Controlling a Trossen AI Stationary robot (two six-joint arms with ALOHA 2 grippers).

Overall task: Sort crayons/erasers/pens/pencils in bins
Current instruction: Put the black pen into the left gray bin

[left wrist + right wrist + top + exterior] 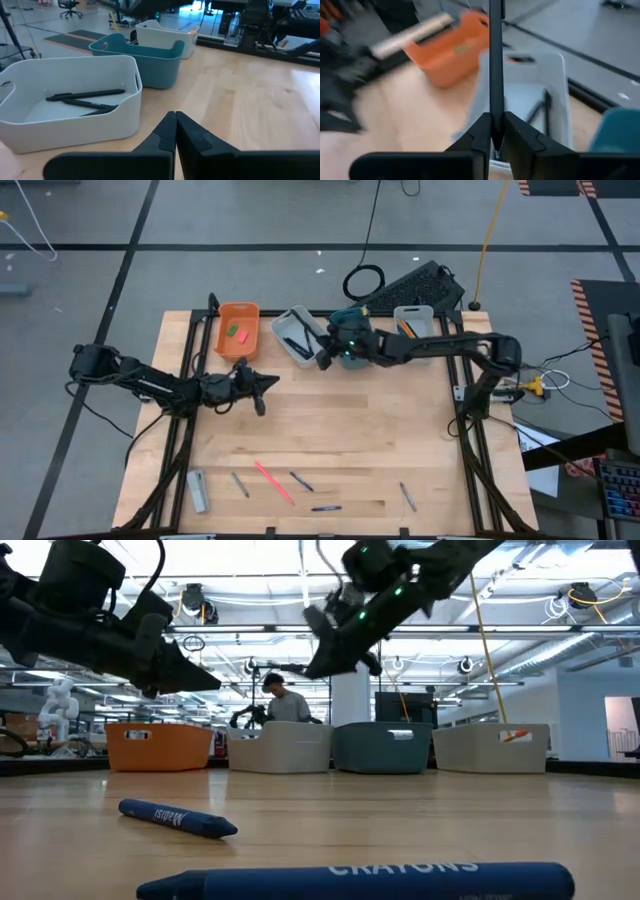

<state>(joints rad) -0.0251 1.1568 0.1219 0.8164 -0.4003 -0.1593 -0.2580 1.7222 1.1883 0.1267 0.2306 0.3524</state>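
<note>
**Operator:** Holding anything in the right gripper (495,131)?

**Arm:** Affirmative. My right fingers are clamped on a thin dark pen (495,60), which stands up between them. I hang above the grey-white bin (297,336) that lies next to the orange bin (238,329). That grey-white bin already contains three dark pens (85,98).

**Operator:** Left gripper (175,125)?

**Arm:** My left fingers are pressed together with nothing between them. I hover over bare table (350,430), near the orange bin and the pen bin.

**Operator:** Locate the sorted items.

**Arm:** The green eraser (233,330) and the pink-red eraser (242,336) lie in the orange bin. The teal bin (347,316) sits under my right arm; the far grey-white bin (413,319) holds orange sticks.

**Operator:** Unsorted items?

**Arm:** A pink stick (272,481), blue crayons (178,819) and grey sticks lie along the table's near edge.
</note>
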